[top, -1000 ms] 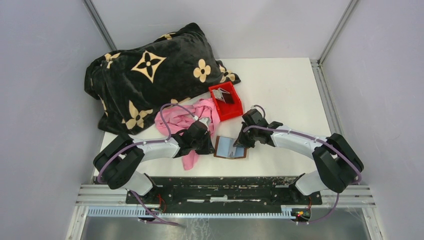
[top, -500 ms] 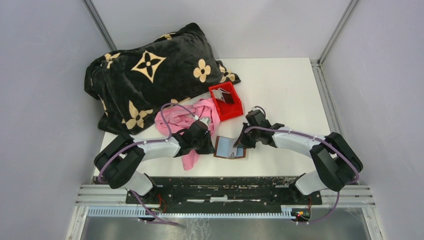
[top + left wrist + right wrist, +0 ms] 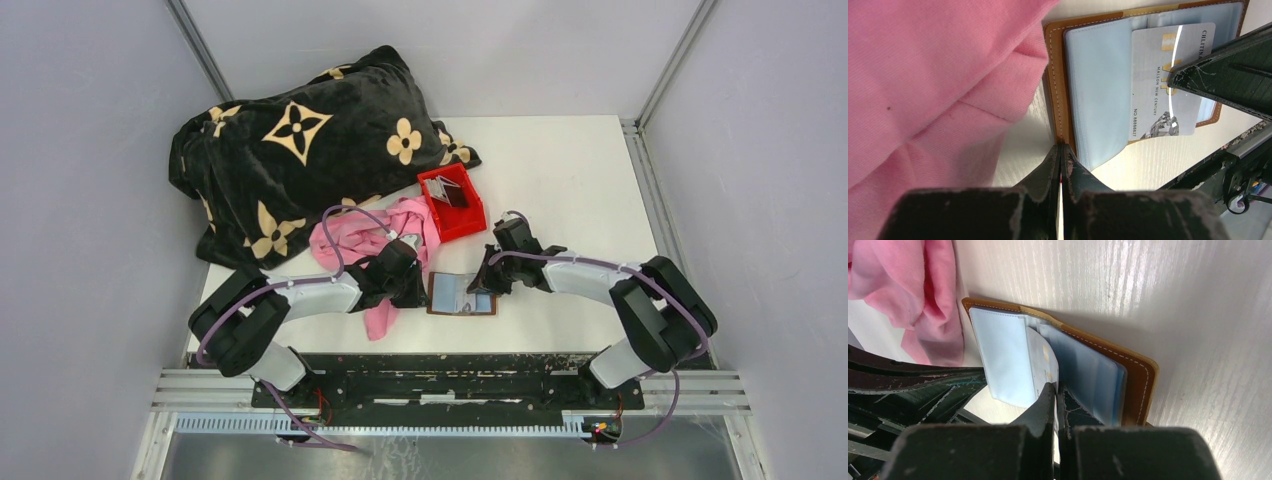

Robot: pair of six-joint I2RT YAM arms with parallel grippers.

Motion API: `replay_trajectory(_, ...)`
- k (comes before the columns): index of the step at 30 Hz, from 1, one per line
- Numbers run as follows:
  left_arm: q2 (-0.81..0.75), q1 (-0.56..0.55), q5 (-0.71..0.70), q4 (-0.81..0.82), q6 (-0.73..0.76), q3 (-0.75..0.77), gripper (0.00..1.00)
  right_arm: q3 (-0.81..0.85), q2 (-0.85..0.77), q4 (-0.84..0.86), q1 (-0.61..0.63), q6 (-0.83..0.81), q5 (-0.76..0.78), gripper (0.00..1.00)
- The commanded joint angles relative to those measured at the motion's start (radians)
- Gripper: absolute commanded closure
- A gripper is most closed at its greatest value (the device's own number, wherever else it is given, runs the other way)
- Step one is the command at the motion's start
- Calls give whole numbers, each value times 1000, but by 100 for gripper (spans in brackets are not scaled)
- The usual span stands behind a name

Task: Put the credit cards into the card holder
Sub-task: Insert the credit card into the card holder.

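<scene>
Card holder [image 3: 461, 295] lies open on table [image 3: 580, 180] betw. both tools. R tool [image 3: 1055, 390] clamped on grey card [image 3: 1168, 80], edge among clear pockets; L tool [image 3: 1060, 150], opposite, pinches holder's left edge.

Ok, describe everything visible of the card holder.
The card holder lies open and flat on the white table, brown leather with pale stitching and light-blue clear pockets inside. The left end effector pinches its left edge, beside the pink cloth. A silver card, held by the right end effector, sits partly in a pocket.
</scene>
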Motion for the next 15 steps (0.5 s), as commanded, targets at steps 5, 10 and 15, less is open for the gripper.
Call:
replay_trajectory(5, 81, -13, -43, -101, 25, -21, 94, -40, 103, 24, 28, -41, -10, 99)
replay_trajectory(10, 94, -13, -47, -109, 33, -13, 94, -37, 121, 30, 27, -46, -17, 99)
replay_trajectory(15, 101, -16, -53, -111, 40, -14, 95, -44, 141, 59, 25, -36, -34, 99)
